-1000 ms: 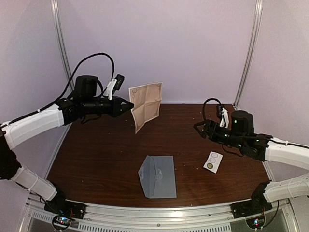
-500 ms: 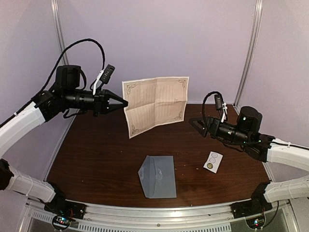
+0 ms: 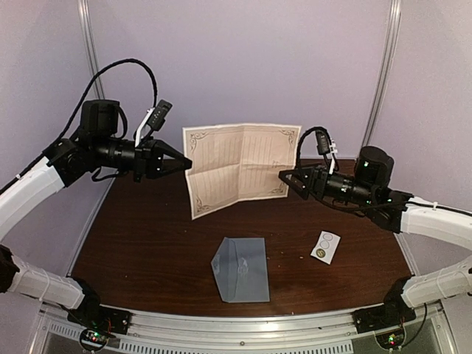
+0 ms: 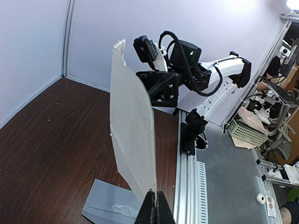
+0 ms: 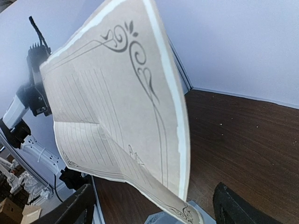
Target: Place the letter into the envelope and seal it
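The letter (image 3: 240,166), a cream sheet with ruled lines and scroll corners, hangs unfolded in the air above the table. My left gripper (image 3: 186,164) is shut on its left edge; the left wrist view shows the letter (image 4: 133,140) edge-on, rising from the shut left gripper (image 4: 154,197). My right gripper (image 3: 287,181) is open at the sheet's lower right corner. In the right wrist view the letter (image 5: 117,107) fills the left and middle of the frame, its corner hanging between the spread fingers (image 5: 70,210) without touching them. The grey-blue envelope (image 3: 242,269) lies flat below, near the front edge.
A small white sticker strip (image 3: 325,247) with circles lies on the brown table (image 3: 147,236), right of the envelope. Pale walls and metal posts (image 3: 382,81) close in the back and sides. An aluminium rail (image 3: 243,328) runs along the near edge.
The left gripper has turned the letter so that it spreads wide and faces the camera. The right arm has moved up and left until its open fingers reach the sheet's right corner.
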You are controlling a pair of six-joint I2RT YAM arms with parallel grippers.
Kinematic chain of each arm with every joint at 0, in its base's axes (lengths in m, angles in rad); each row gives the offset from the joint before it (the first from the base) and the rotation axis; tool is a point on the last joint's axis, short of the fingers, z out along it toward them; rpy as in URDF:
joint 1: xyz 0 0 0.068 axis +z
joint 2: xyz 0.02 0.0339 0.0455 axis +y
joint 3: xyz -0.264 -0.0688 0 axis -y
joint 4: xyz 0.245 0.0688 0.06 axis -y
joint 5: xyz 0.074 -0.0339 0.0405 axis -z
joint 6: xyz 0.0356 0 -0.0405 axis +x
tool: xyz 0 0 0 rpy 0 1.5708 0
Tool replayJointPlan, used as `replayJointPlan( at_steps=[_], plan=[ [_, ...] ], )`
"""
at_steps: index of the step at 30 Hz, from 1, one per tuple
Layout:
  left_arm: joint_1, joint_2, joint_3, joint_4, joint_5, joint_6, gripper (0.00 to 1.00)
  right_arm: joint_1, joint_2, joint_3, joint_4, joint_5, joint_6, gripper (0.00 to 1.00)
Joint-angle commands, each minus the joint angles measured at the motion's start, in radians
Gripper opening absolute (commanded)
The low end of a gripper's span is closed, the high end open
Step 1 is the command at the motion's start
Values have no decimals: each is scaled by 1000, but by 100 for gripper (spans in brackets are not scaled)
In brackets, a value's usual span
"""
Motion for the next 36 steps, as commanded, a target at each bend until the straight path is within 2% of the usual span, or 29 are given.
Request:
replayJointPlan(
  at_steps=[1, 5, 12, 17, 20, 22, 25, 26, 29, 30, 32, 36],
  plan=[
    [3, -16, 9, 13, 26, 2, 0, -5, 15, 23, 97, -127, 18, 76],
    [2, -16, 4, 14, 9, 4, 0, -6, 13, 15, 101, -131, 14, 54],
    [3, -9, 4, 13, -4, 4, 0, -5, 13, 7, 101, -150, 19, 34],
    [4, 0, 4, 14, -1, 4, 0, -5, 10, 5, 106, -149, 19, 25],
    [2, 5, 6, 14, -3, 5, 0, -5, 10, 5, 104, -137, 20, 13],
    [3, 7, 4, 14, -5, 5, 0, -6, 8, 2, 102, -119, 24, 0],
    [3, 3, -6, 26, -20, -3, 0, -6, -7, -16, 116, -70, 34, 0],
    [3, 1, -11, 34, -32, -12, 7, -7, -16, -24, 119, -50, 37, 0],
    [4, -19, -18, 54, -79, -30, 41, -11, -47, -45, 115, 28, 40, 0],
    [3, -30, -17, 59, -105, -36, 50, -15, -55, -53, 122, 35, 44, 0],
    [4, -61, -18, 85, -172, -53, 62, -21, -67, -71, 144, 26, 53, 0],
    [5, -137, -24, 159, -317, -87, 78, -25, -74, -79, 157, -25, 58, 0]
  ],
)
